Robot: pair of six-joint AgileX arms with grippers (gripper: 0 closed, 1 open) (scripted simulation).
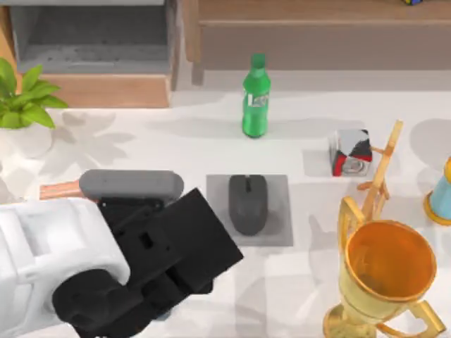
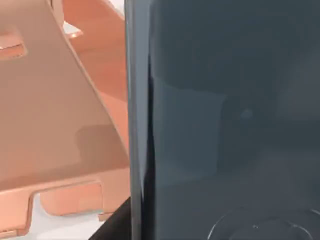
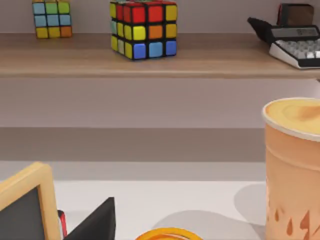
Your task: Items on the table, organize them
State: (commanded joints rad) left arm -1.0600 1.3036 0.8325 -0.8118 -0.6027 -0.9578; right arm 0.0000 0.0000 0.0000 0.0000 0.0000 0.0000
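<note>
Top view puts the left tool [image 1: 137, 208] at the near left of the tabletop [image 1: 282, 296], right against the phone [image 1: 130, 185]. The phone is hidden beneath the arm, with a copper stand [image 1: 60, 190] poking out at the left. The tool is pinching the phone.

Left wrist view has the phone [image 2: 225, 125] very close to the lens, and the stand [image 2: 60, 110] slopes away just beside its edge. The mouse [image 1: 248, 203] sits on a grey mat [image 1: 278, 236] just right of the arm. The right arm is off at the right side.

The main risk, as I judge it, is the phone missing the stand's ledge. If it goes down tilted or too far right, it could slide off the smooth copper face and drop flat. A light stand may also skid left or tip if the phone's edge pushes on it. A loose grip on so slim and glossy a body would let it slip early. The wide wrist could also brush the mouse when it swings right.
</note>
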